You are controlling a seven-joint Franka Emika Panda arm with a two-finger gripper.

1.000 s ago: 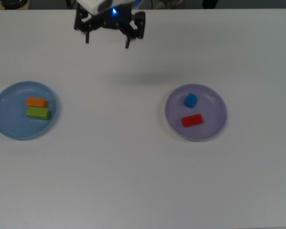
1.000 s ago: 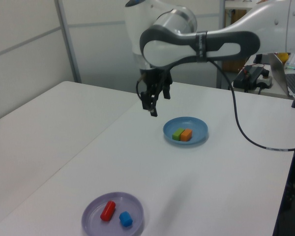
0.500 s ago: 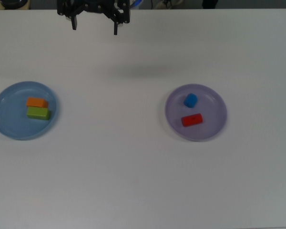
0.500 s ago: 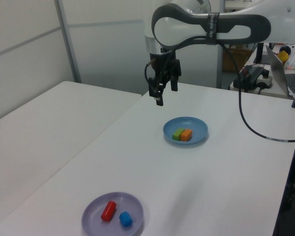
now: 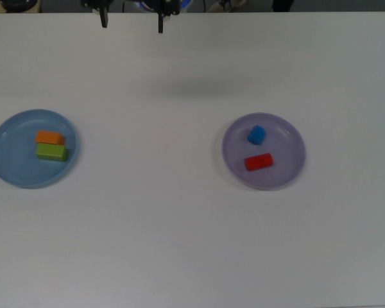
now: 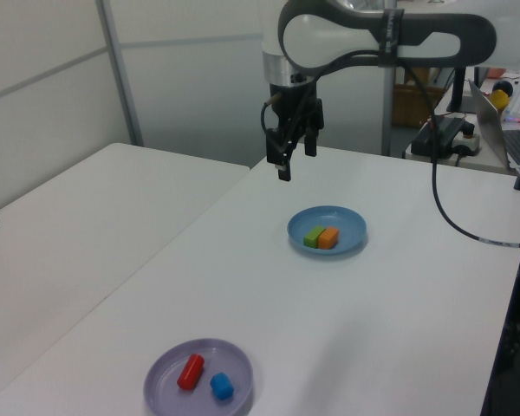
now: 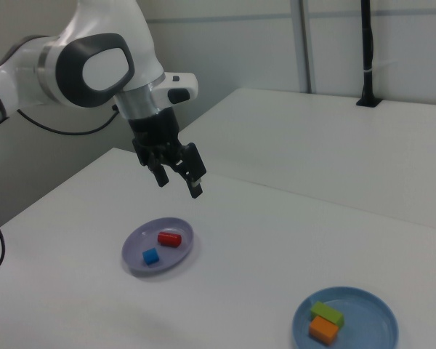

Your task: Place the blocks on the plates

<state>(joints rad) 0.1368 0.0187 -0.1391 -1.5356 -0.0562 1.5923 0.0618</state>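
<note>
All four blocks already sit on plates on the white table (image 5: 179,218). The orange block (image 5: 49,137) and the green block (image 5: 51,152) lie side by side, touching along their long edges, on the light blue plate (image 5: 6,160) at the top view's left. On the lavender plate (image 5: 289,160), at the top view's right, the blue cube (image 5: 256,135) and the red block (image 5: 258,162) rest near each other but apart (a strip of bare plate shows between them). The two plates are well apart. The gripper (image 7: 178,183) hangs high above the table with its fingers spread apart and nothing between them; in the top view only the two dark fingertips (image 5: 160,25) poke in at the upper edge, over the far side of the table and nearer the blue plate's half than the lavender one's. In the left view the gripper (image 6: 295,162) hovers above and beyond the blue plate (image 6: 351,227), fingers pointing down, with the white arm (image 6: 373,30) arching over from the left view's right and a black cable (image 6: 442,208) drooping from it. In the right view the lavender plate (image 7: 134,258) lies below the gripper and toward the right view's left, while the blue plate (image 7: 378,323) sits at the lower right.
</note>
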